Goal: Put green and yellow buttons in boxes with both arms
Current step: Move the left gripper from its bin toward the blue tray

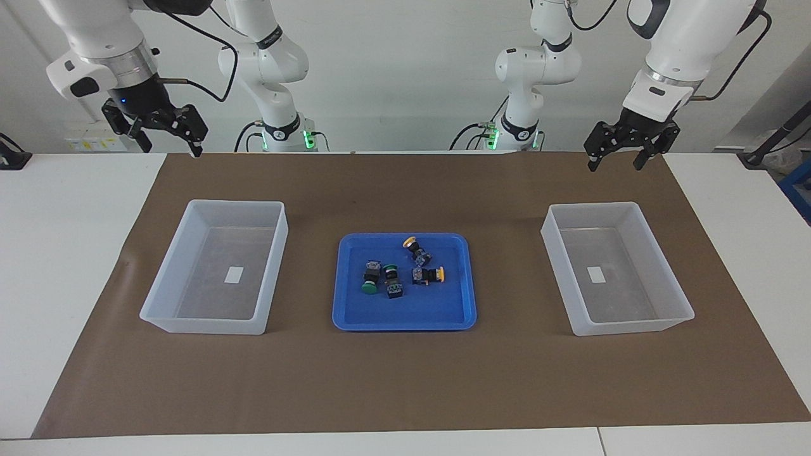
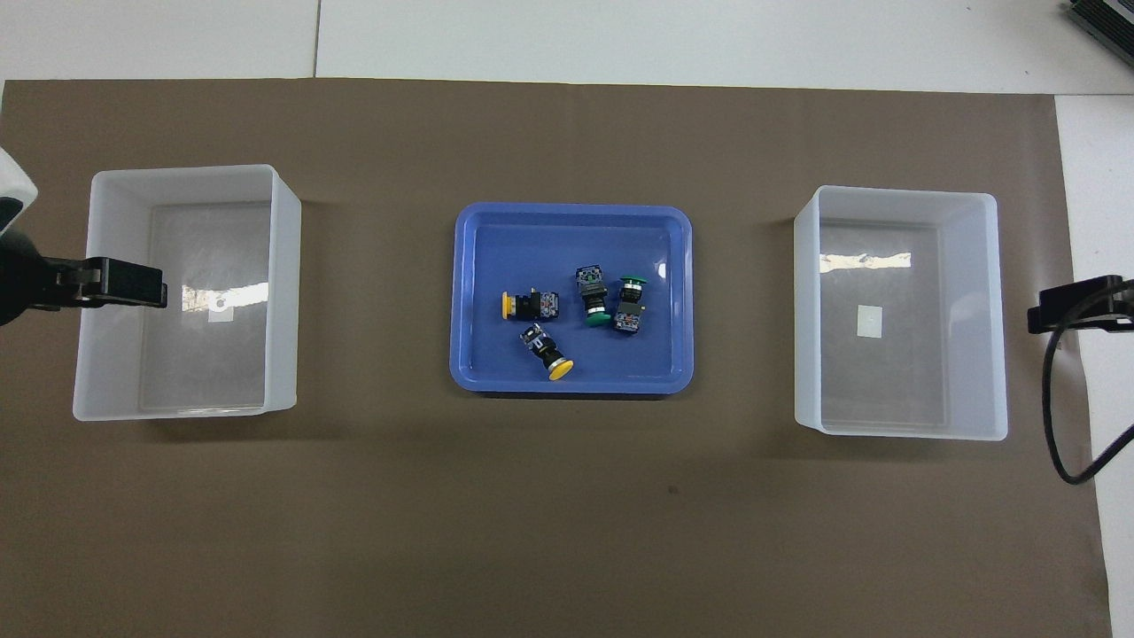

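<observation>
No readable writing anywhere that I can make out. Each box has a small white label on its floor, but both look blank from here.

The four buttons all sit in the blue tray (image 1: 355, 316) in the middle of the brown mat (image 1: 405, 380) on the table (image 1: 57, 253). They've got black bodies and round mushroom caps, and every one is lying on its side. The two green ones are just beside each other: one green button (image 2: 594, 303) and the other green button (image 2: 630, 301). One yellow button (image 2: 528, 306) lies on the left arm's side of the greens, and the other yellow button (image 2: 547, 351) is a bit nearer to me, close to the tray's rim.

The boxes are translucent white with tapered walls. One box (image 1: 190, 215) sits toward my right arm's end, the other box (image 1: 633, 212) toward my left arm's end, both well apart from the tray, nothing in them.

My left pincer (image 1: 624, 155) hangs in the air over its box, fingers apart, holding nothing. My right pincer (image 1: 168, 136) hangs the same way at the other end, also spread and empty.
</observation>
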Controlling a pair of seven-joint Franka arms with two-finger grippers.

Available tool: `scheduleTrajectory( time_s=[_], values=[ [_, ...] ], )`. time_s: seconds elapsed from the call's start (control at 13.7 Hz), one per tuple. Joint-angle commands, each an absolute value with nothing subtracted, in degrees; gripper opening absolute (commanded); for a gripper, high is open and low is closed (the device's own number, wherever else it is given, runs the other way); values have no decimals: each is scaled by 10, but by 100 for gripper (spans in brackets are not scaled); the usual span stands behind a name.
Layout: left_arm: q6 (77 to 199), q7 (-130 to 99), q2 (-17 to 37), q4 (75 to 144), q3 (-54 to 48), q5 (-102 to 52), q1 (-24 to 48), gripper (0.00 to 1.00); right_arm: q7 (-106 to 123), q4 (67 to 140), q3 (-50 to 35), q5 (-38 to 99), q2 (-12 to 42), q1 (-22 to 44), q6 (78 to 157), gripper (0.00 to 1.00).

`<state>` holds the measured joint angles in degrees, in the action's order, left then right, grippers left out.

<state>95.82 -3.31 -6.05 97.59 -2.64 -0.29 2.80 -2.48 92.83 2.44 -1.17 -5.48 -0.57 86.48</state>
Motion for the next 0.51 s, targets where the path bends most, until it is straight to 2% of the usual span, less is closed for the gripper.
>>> scheduleTrajectory(
  time_s=[0.0, 0.44],
  values=[
    [963, -29, -60, 972, -23, -2, 33, 100, -24, 932, 20, 1, -62, -14, 859, 100],
    [939, -34, -63, 974, -43, -3, 47, 100, -24, 932, 21, 1, -62, -14, 858, 100]
  ],
)
